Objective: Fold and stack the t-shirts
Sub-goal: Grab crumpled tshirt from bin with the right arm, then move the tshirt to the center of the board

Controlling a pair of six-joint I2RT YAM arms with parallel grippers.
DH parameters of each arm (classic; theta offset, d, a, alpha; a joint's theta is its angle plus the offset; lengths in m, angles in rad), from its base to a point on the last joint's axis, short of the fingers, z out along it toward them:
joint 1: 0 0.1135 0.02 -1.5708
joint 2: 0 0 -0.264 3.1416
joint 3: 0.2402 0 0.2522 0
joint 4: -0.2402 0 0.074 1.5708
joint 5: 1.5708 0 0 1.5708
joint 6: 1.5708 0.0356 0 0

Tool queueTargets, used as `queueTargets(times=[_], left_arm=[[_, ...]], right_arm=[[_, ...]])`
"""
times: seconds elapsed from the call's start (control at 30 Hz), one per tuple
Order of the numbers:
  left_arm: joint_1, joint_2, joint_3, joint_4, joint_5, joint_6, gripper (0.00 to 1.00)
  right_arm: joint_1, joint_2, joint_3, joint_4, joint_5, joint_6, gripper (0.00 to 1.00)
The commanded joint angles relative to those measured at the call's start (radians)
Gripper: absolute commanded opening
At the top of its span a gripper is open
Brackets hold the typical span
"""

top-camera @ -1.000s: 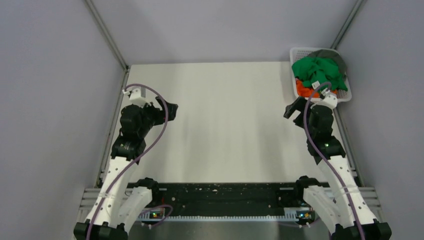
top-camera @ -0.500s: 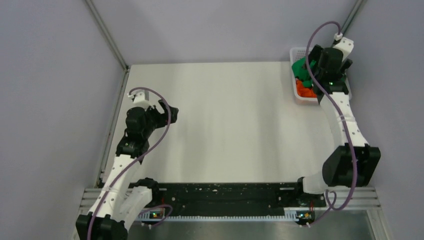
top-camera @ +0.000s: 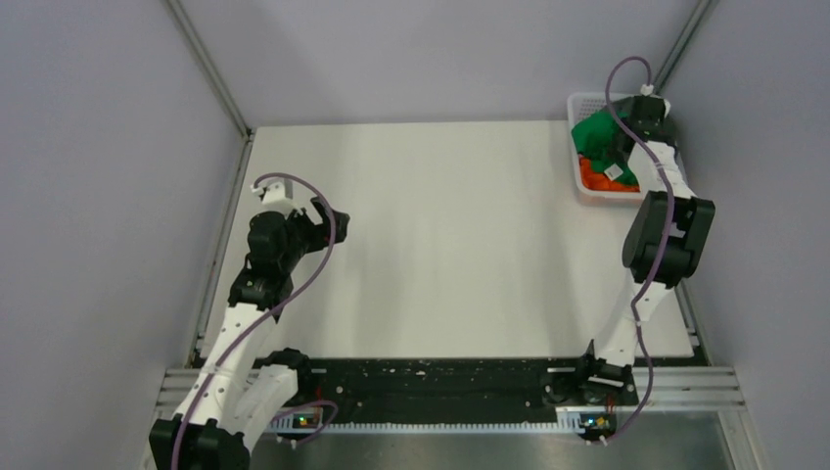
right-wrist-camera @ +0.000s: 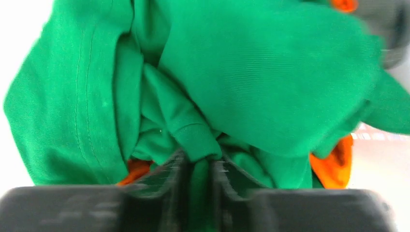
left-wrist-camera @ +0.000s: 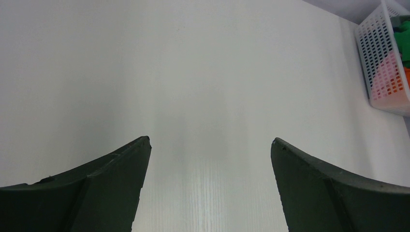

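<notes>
The right jaws are clenched on a fold of the green t-shirt (right-wrist-camera: pixel 251 72). The fold sticks up between the two dark fingers (right-wrist-camera: pixel 176 179), and the rest of the shirt is bunched up just in front of the jaws. An orange t-shirt (right-wrist-camera: pixel 333 166) peeks out under the green one, on both sides of the jaws. A bit of grey cloth (right-wrist-camera: pixel 394 24) shows far in front of the jaws, to the right.

From above, the shirts lie in a white basket (top-camera: pixel 587 101) at the far right corner of the bench (top-camera: pixel 440 225). The right arm (top-camera: pixel 666 230) reaches into it. A small white tag (top-camera: pixel 614 170) shows on the green shirt.

The left jaws are wide open and hold nothing. Only bare bench lies between and under them. The basket is well away from them, far in front and to the right.
</notes>
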Motion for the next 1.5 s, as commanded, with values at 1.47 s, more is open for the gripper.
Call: queueTargets(times=[1.47], left_arm=[[-0.001,-0.254,-0.041,-0.033,-0.238,-0.150,0.99]], right_arm=[[0.785,-0.870,-0.570,0.109,-0.097,-0.008,0.19]])
